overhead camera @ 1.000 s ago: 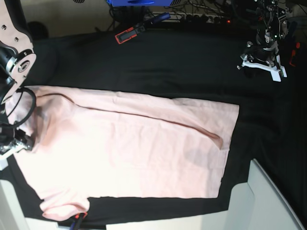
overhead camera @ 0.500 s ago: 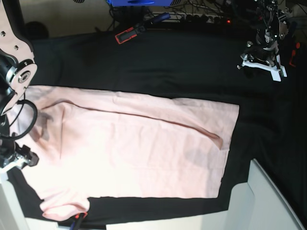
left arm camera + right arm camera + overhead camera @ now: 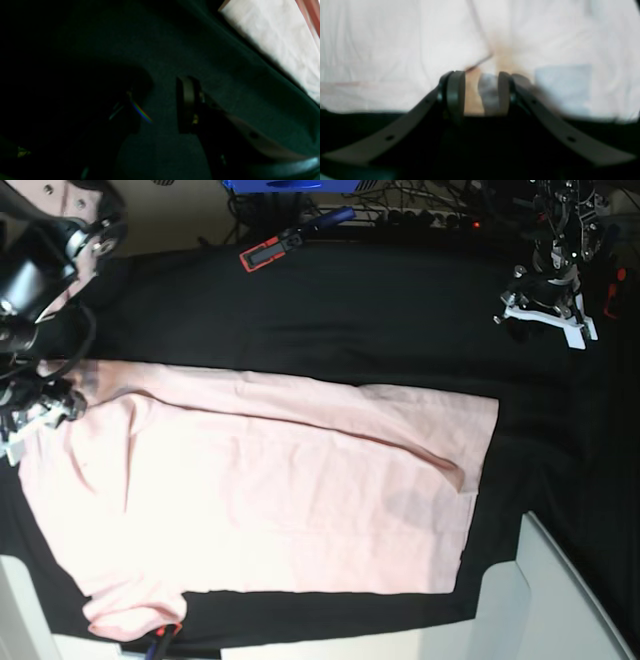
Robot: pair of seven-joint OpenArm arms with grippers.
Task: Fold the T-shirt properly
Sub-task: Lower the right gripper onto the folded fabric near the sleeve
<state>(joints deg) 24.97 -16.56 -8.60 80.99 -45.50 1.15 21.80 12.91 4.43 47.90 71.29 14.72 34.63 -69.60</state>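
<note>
Moving up along the shirt (image 3: 270,490), right gripper (image 3: 477,96) now spread, holding nothing (left gripper (image 3: 160,105) unchanged, spread)

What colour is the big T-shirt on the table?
Pale pink. The T-shirt shows best in the base view, spread on the black cloth.

A black table cloth (image 3: 380,320) covered the table across most of the frame. Along the top edge lay tangled cables (image 3: 420,200), a blue box (image 3: 290,185) and a red-and-black clamp (image 3: 265,252). A pale panel (image 3: 540,600) filled the lower right corner.
</note>
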